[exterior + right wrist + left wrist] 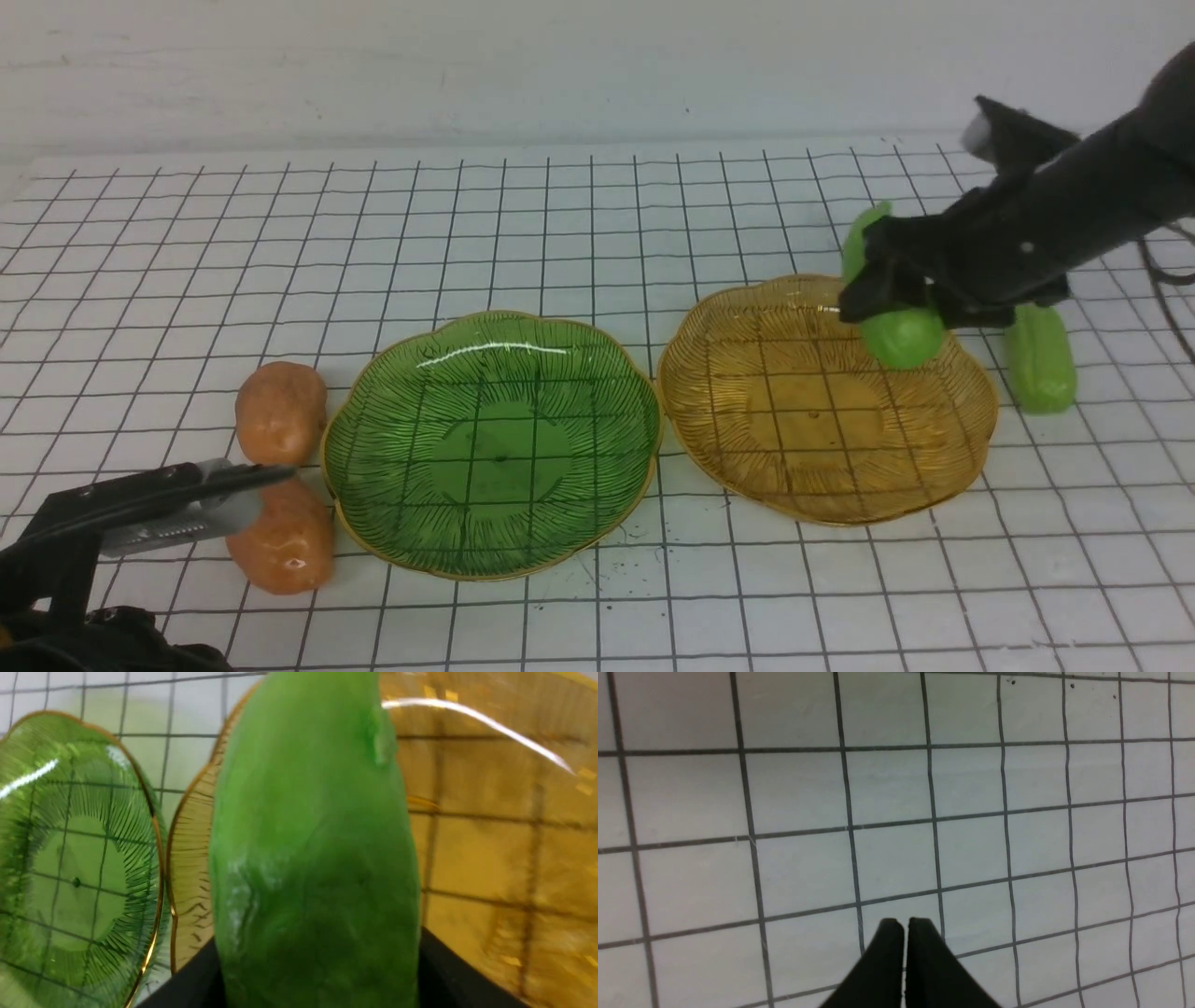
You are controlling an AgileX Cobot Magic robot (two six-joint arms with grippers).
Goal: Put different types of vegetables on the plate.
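Over the far right rim of the ribbed amber glass plate (822,439), my right gripper (882,289) clamps a smooth green toy cucumber (904,338), its fingers (864,301) hiding the middle. My arm (1074,215) cuts off the second green cucumber (1041,369) lying just beside that plate. My left gripper (271,476), closed and empty, overlaps the nearer orange-brown oval potato (285,551).

Gridded table (597,215), two plates (490,448) (803,429), potatoes (280,411) (285,551), apparently cucumber (1041,359)

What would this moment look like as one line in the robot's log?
right gripper: shut on cucumber, over amber plate | left gripper: shut, empty | green plate: empty | potatoes, second cucumber: on table
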